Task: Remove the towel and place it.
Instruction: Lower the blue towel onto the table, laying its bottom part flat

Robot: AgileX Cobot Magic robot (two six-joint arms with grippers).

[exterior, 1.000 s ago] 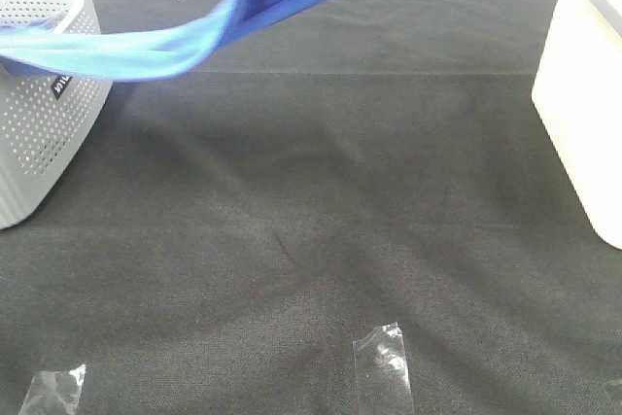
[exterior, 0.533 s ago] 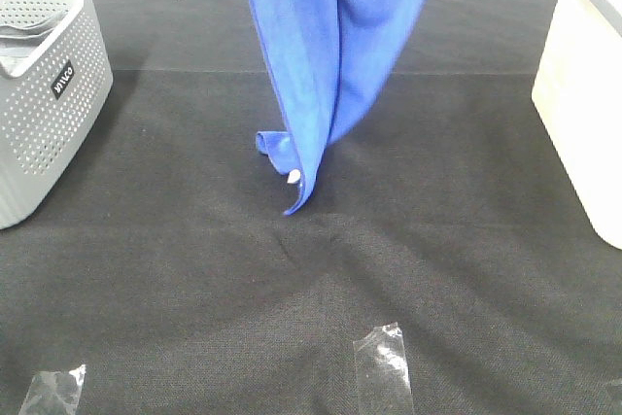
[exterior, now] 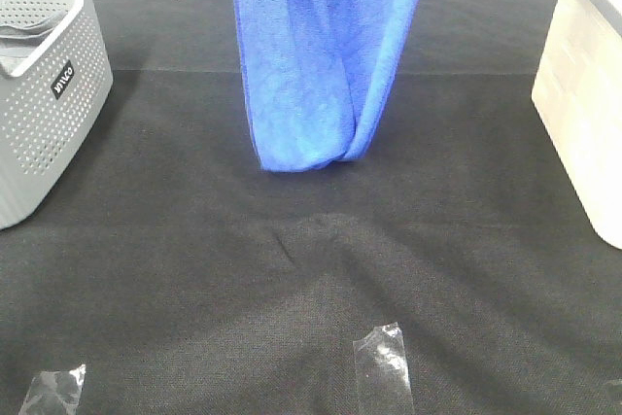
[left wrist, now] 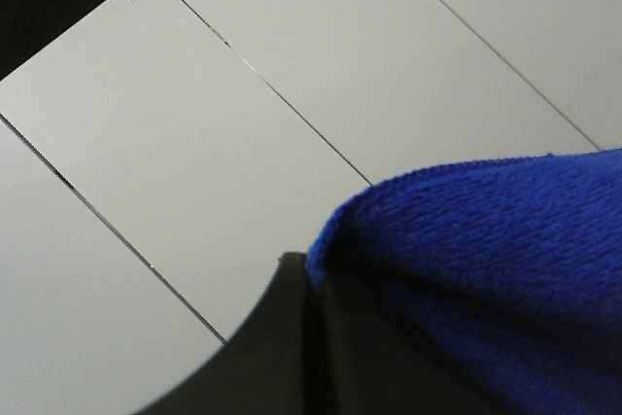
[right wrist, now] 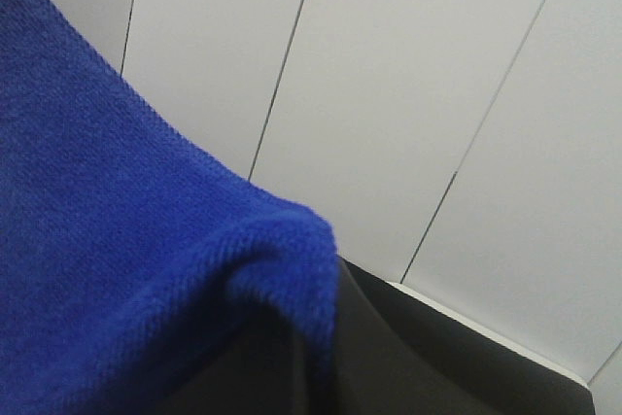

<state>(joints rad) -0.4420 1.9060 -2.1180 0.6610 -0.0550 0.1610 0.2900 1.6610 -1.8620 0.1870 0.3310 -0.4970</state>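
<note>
Towel point(exterior: 326, 55) hangs doubled at top centre, out of the basket point(exterior: 39, 94) at upper left. Left gripper point(left wrist: 309, 284) and right gripper point(right wrist: 326, 337) each pinch a top edge (fingertips hidden by cloth), keeping it spread for laying down.

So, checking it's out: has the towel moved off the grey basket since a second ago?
Yes. The towel has swung right, clear of the grey basket, and now hangs over the middle of the black covering.
</note>
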